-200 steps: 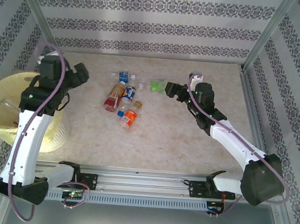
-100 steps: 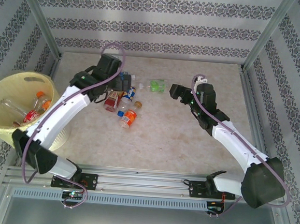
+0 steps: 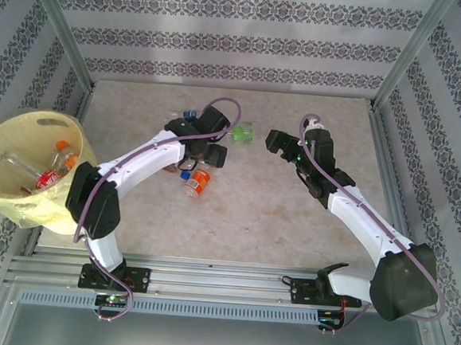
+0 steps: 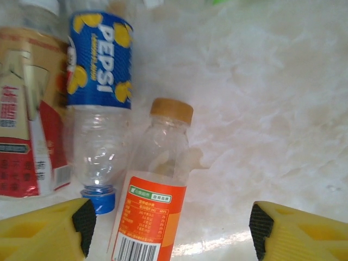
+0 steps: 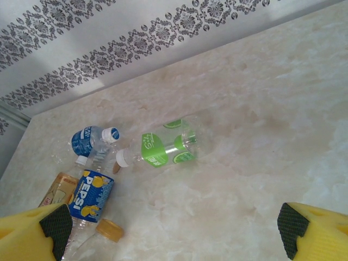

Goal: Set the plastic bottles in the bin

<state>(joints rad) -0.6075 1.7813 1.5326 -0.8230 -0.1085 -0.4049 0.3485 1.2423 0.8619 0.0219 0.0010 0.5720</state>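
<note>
Now, step: left hand hangs over the bottle heap, pads either side of the orange bottle; judged a reach before the pick
Left hand: pads apart, bottle body between them, nothing gripped as far as the wrist view shows; it stands about three-quarters open overall
Right hand: spread wide, holding nothing; green bottle lies ahead of it, well apart
Bin: at the left edge of the worktop, a few bottles already inside; well apart from the heap
Doing it well: probably centre on the label band, not the neck; close gently, since thin clear plastic should buckle and slip; lift straight up so the neighbour is not dragged
Neighbour: Pepsi bottle lies just beside, its blue cap near the left pad; that pad could catch it
Materials: bottles clear, ribbed, round, likely light and prone to rolling; orange bottle has a tan cap and paper-like label; pads yellow with dark tips
Worktop: pale, marbled, smooth, slightly glossy
Bin material: pale-yellow, translucent, wide-rimmed
</note>
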